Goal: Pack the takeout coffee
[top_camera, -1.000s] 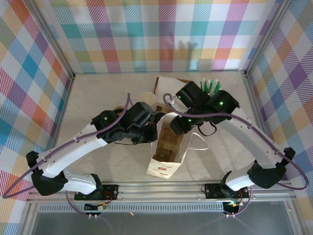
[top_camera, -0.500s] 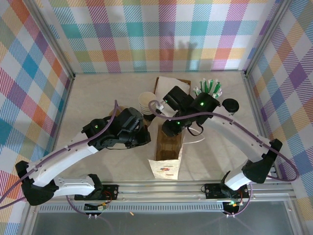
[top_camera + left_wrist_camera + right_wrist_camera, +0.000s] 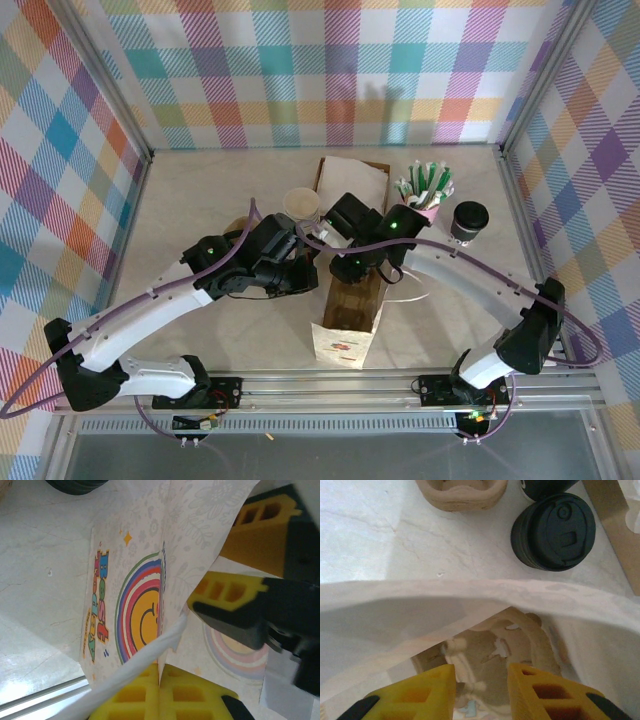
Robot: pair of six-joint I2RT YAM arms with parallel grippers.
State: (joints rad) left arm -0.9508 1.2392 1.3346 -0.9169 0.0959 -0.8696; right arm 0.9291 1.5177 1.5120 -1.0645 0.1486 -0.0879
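The takeout coffee isn't packed yet: it stands on the bench [image 3: 190, 200], at 2 o'clock from the white paper bag [image 3: 340, 345]. The left pincer [image 3: 159, 672] pinches the bag's wall; the right pincer [image 3: 481, 672] hangs part-open over its mouth.

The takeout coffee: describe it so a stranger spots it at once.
From the white paper bag mid-table, look right, past the pink cup of sticks. The takeout coffee stands just beyond: small, dark, capped by a round black lid.
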